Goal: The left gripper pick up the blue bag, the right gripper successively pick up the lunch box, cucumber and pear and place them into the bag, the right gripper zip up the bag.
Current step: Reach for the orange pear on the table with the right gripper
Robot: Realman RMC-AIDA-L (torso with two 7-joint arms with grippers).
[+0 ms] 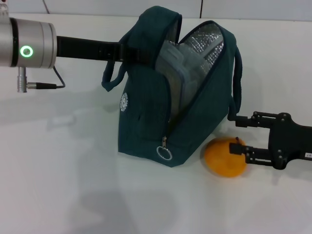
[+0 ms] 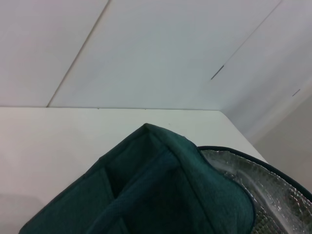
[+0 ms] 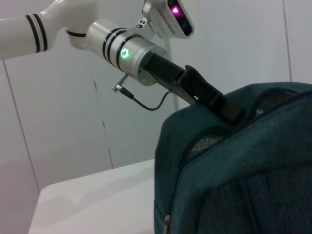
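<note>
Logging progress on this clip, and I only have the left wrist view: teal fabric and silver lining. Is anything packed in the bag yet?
Observer: Yes, the lunch box stands inside the unzipped blue bag.
Operator: Where is the pear?
Observer: The pear lies on the table beside the bag. The right claw is open next to it, with the lower finger at the pear's top.
Operator: What holds the bag up?
Observer: The left claw is clamped on the bag's top edge.
</note>
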